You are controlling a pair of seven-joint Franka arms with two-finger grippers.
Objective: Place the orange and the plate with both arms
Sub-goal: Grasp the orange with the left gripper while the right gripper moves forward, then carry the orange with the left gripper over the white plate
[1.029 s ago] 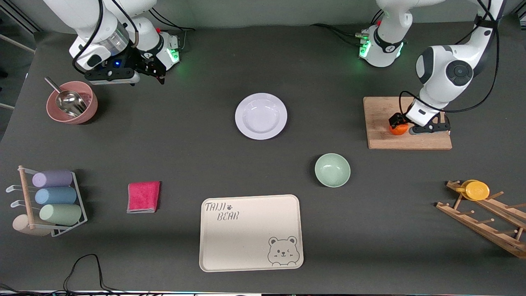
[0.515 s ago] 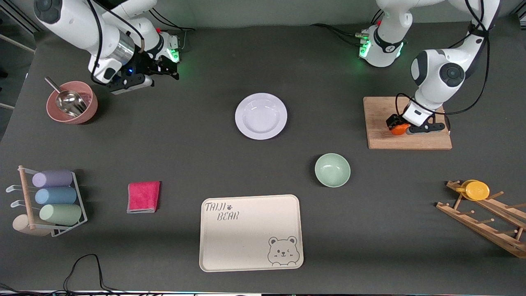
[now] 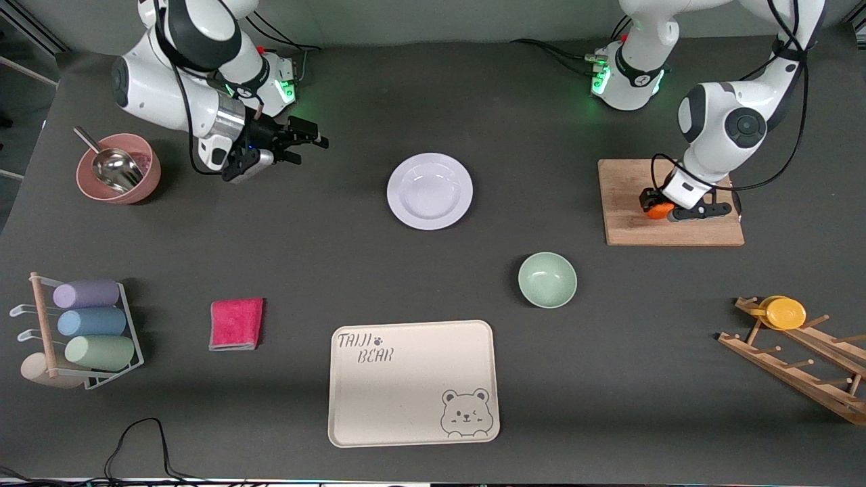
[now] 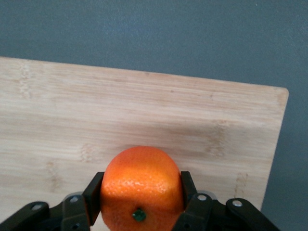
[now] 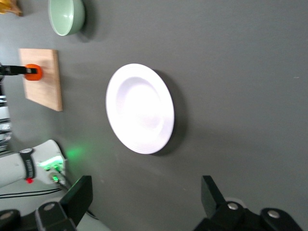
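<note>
The orange (image 3: 656, 211) is on or just over the wooden cutting board (image 3: 629, 230) at the left arm's end of the table. My left gripper (image 3: 653, 205) is shut on it. In the left wrist view the two black fingers (image 4: 94, 192) press both sides of the orange (image 4: 139, 178) over the board (image 4: 144, 106). The lavender-white plate (image 3: 429, 191) lies bare mid-table. My right gripper (image 3: 308, 141) is open and empty, well above the table beside the plate, toward the right arm's end. The right wrist view shows the plate (image 5: 139, 108) ahead of the spread gripper (image 5: 147, 192).
A mint-green bowl (image 3: 547, 279) sits nearer the camera than the plate. The cream bear tray (image 3: 413, 382) lies near the front edge. A pink bowl with a metal scoop (image 3: 118, 169), a red cloth (image 3: 236, 324), a cup rack (image 3: 81, 331) and a wooden rack with a yellow cup (image 3: 785, 313) stand around.
My right arm has swung its gripper from beside the pink bowl toward the plate. My left gripper has stayed at the orange on the board, shifting only slightly.
</note>
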